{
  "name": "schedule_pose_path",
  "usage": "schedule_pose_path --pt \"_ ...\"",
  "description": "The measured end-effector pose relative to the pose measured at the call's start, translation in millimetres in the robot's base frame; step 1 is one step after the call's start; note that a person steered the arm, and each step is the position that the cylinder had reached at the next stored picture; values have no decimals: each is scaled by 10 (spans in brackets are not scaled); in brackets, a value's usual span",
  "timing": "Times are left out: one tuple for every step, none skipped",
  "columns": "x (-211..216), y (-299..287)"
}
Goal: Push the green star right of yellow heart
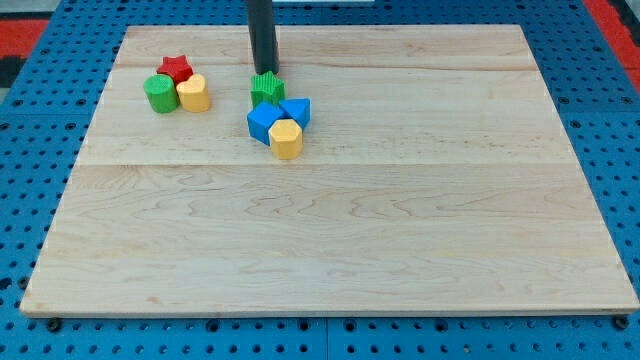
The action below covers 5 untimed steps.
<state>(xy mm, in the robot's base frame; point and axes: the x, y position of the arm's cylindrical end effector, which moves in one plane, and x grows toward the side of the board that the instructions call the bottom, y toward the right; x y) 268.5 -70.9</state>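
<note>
The green star (267, 88) lies in the upper middle of the wooden board (330, 240). My tip (266, 72) is at the star's top edge, touching or nearly touching it. The yellow heart (194, 93) lies to the star's left, with a gap between them. It sits pressed against a green cylinder (159, 93) and a red star (177, 68).
Just below the green star is a tight cluster: a blue cube (263, 122), a second blue block (296, 111) and a yellow hexagon (286, 138). The blue cube touches or nearly touches the star's lower edge. Blue pegboard surrounds the board.
</note>
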Motion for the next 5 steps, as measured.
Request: schedule_pose_path --pt "-225 426" --pt "-21 1041" --pt "372 912" --pt "500 109" --pt "721 21"
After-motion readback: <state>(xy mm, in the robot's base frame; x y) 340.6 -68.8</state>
